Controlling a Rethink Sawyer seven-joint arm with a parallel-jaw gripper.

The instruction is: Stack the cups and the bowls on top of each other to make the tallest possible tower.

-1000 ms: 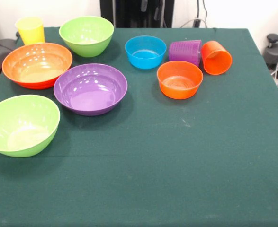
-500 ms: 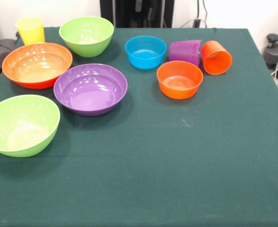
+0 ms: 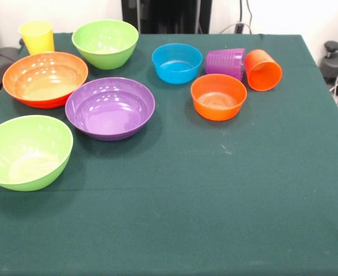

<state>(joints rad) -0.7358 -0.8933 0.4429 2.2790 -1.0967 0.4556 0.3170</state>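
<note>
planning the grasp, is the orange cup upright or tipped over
Tipped over. The orange cup lies on its side on the green tablecloth, its open mouth facing the camera, beside the purple ribbed cup.

Of the robot's body, only the black pedestal (image 3: 166, 16) shows: a dark upright block at 12 o'clock, cut off by the picture's top edge. Its front is almost uniformly black, with a faint vertical seam toward its 3 o'clock side, and too dark to make out joints or links. The arm and the gripper lie outside the front view, so their pose and the state of the jaws cannot be told.
</note>
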